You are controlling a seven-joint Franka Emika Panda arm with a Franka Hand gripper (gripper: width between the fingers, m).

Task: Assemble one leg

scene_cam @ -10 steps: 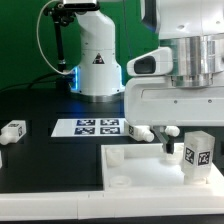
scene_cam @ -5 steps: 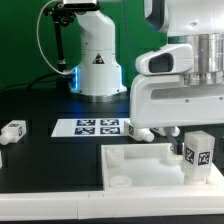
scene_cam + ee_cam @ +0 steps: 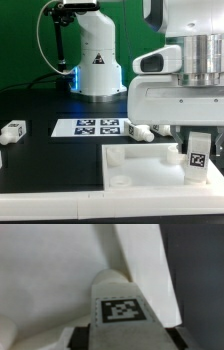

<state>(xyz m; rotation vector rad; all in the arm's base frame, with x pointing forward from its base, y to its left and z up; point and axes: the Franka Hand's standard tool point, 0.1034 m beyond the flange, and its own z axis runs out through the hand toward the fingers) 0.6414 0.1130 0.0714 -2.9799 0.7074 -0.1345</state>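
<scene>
My gripper (image 3: 197, 138) is shut on a leg (image 3: 198, 158), a small white block with a black-and-white tag, and holds it upright over the right end of the large flat white panel (image 3: 140, 170). I cannot tell whether the leg's lower end touches the panel. In the wrist view the leg (image 3: 122, 308) fills the middle between the dark fingers (image 3: 82, 339) of my gripper (image 3: 125, 341), with the panel (image 3: 50, 280) and its raised edge beyond. A second leg (image 3: 12, 130) lies at the exterior view's far left.
The marker board (image 3: 95, 127) lies behind the panel. Small white parts (image 3: 140, 131) sit by its right end, partly hidden by my hand. The robot base (image 3: 98, 60) stands at the back on the black table.
The hand has stayed in place. The held leg has turned about its long axis.
</scene>
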